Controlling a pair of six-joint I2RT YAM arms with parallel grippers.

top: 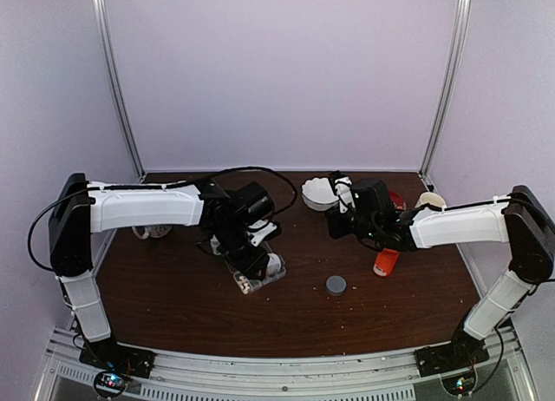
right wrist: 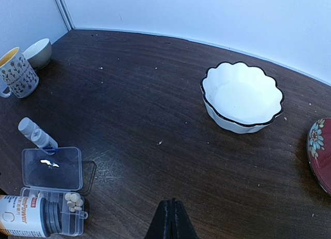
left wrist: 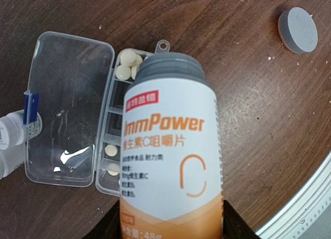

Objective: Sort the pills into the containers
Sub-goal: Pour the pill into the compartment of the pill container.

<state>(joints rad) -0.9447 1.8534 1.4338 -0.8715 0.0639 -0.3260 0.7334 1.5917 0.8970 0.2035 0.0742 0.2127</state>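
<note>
My left gripper (top: pixel 253 264) is clamped on the base of the white-and-orange bottle (left wrist: pixel 170 146), jaws partway apart around it. The bottle lies tipped over the clear pill organizer box (left wrist: pixel 106 161), its grey neck at the box's end compartment. A small heap of pale pills (left wrist: pixel 128 64) sits in that compartment, and single pills show in two compartments further along. The box's lid (left wrist: pixel 67 109) is folded flat open beside it, and two small white bottles are by the lid's far edge. A grey cap (left wrist: pixel 298 29) lies on the table (left wrist: pixel 238 84), well apart from the box on the side away from the lid. My right gripper (right wrist: pixel 172 218) is pinched shut on nothing, hanging well apart from the box, with a white scalloped bowl (right wrist: pixel 242 96) farther off.
</note>
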